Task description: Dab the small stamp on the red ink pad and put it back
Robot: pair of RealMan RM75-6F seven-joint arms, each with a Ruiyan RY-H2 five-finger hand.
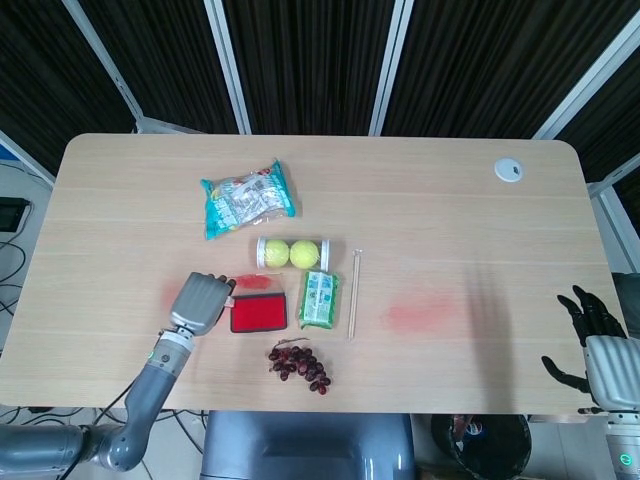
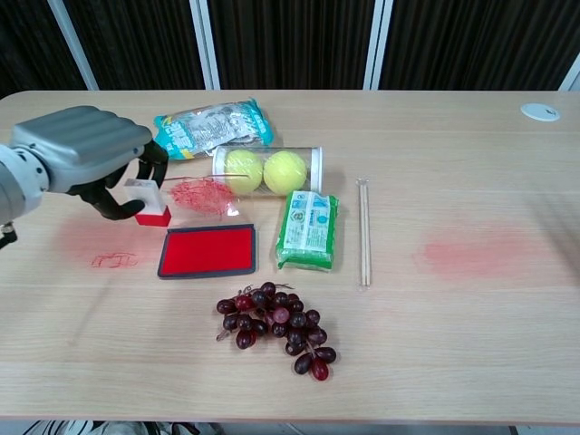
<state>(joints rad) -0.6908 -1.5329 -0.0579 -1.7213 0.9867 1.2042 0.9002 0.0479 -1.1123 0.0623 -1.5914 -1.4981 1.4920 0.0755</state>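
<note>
The small stamp (image 2: 149, 203), white on top with a red base, is held in the air near the far left corner of the open red ink pad (image 2: 207, 251). My left hand (image 2: 83, 152) curls over it, pinching the white top between thumb and fingers. The base does not touch the table. From the head view the left hand (image 1: 200, 301) hides most of the stamp, beside the ink pad (image 1: 259, 313). My right hand (image 1: 592, 343) hangs at the table's front right edge, fingers spread, holding nothing.
The pad's clear, red-smeared lid (image 2: 204, 195) lies behind the pad. Nearby are a tube of tennis balls (image 2: 265, 169), a green packet (image 2: 308, 229), thin sticks (image 2: 364, 231), grapes (image 2: 276, 324) and a snack bag (image 2: 211, 125). Red stains (image 2: 471, 251) mark the table.
</note>
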